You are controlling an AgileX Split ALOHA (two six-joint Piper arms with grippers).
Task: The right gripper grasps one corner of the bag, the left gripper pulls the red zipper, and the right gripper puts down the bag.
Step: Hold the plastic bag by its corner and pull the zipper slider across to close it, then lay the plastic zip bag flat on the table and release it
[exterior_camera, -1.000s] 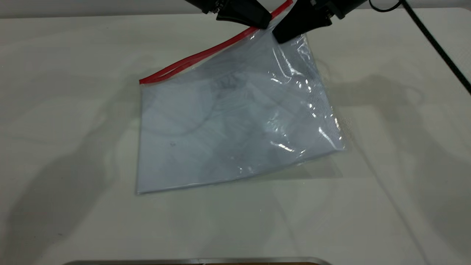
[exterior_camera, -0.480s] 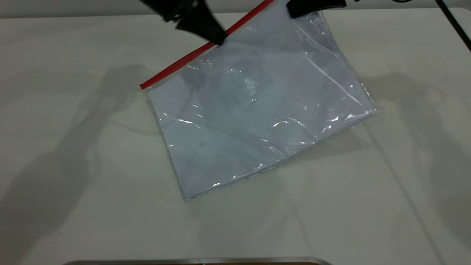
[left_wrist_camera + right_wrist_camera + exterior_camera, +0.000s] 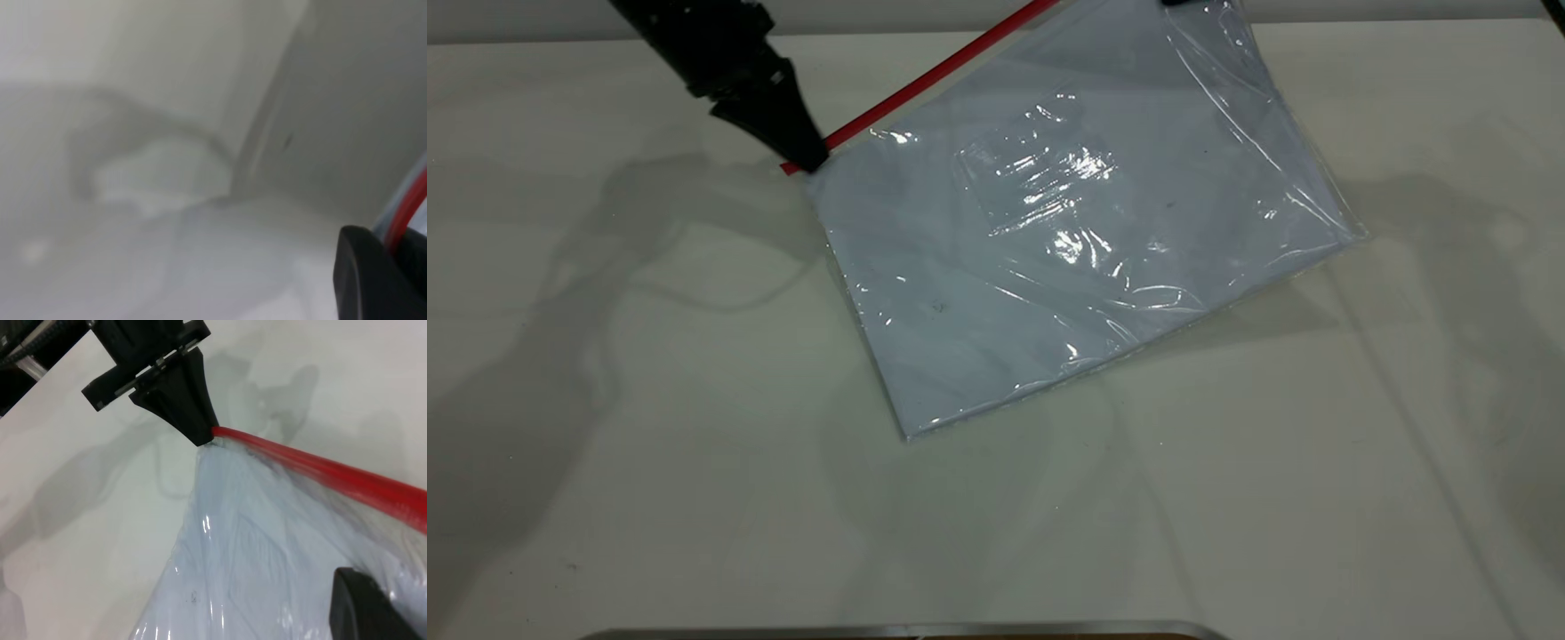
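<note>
Left gripper (image 3: 811, 162) sits at the bag's ten-o'clock corner, jaws pinched to a point on the near end of the red zipper (image 3: 938, 76); we judge the slider is between them, though the tab itself is hidden. The right wrist view shows the same: tip closed on the strip's end.

Zipper's long axis runs from that tip toward two o'clock, taut and straight, up to the far corner (image 3: 1067, 4) at the frame's top edge. We judge the pull has reached the end of the strip, so the set-down is next.

Bag (image 3: 1085, 231): clear, glossy film, creased, glare patches, pale sheet inside, faint rectangular pocket. It hangs tilted, its lower corner at six o'clock touching or just above the table (image 3: 605, 444).

Right gripper (image 3: 1183, 3): only a black sliver shows at the top edge, right beside the raised corner. Its jaws are shut.
</note>
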